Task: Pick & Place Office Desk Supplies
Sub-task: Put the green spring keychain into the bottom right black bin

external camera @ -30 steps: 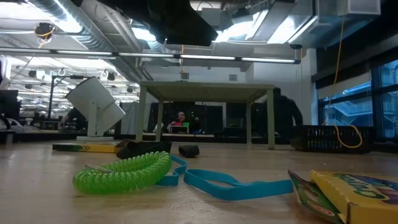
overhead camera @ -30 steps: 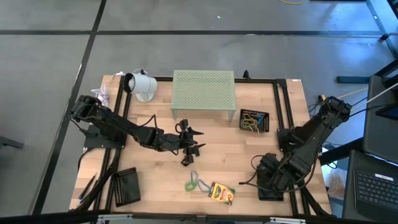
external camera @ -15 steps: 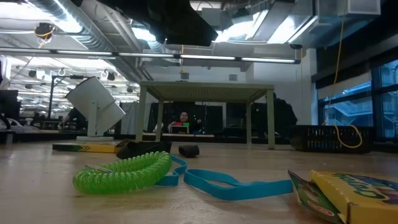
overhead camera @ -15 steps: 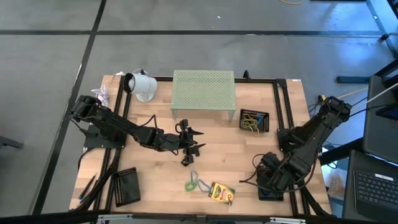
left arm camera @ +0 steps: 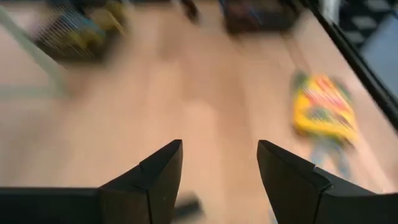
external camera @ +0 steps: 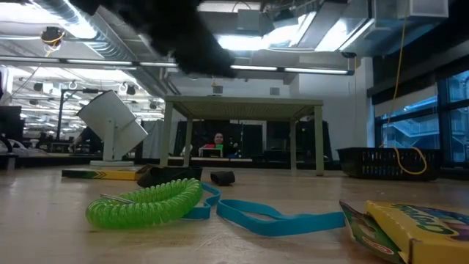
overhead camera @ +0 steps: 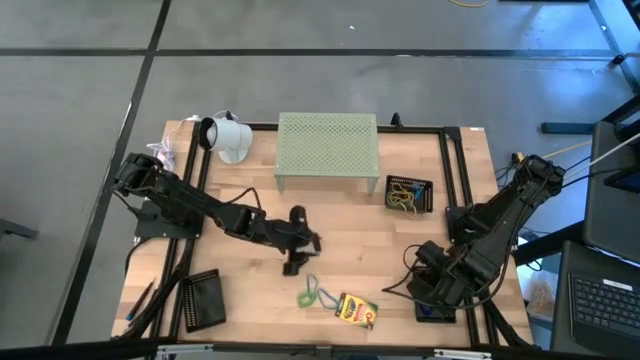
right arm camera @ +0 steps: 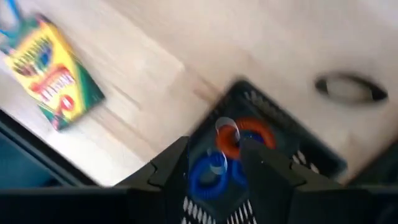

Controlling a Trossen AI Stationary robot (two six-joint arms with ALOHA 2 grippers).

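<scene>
Here, the left gripper (overhead camera: 303, 240) hovered open over mid-table, empty. Right gripper (overhead camera: 428, 283) sat over a black tray (right arm camera: 292, 146) at near right, its state unclear. Crayon box (overhead camera: 356, 310) lay near-centre beside green coil (overhead camera: 309, 296).

A pale green perforated metal stand (overhead camera: 327, 150) is standing at the far middle of the light wooden table (overhead camera: 370, 255), its legs showing in the low view (external camera: 243, 136). A white rounded lamp-like object (overhead camera: 226, 137) is standing, its head tilted, near the far left corner, well apart from the stand. A black mesh tray (overhead camera: 409, 193) is sitting just beside the stand's right end. Another black mesh tray (overhead camera: 203, 297) is resting near the table's front left edge.
</scene>
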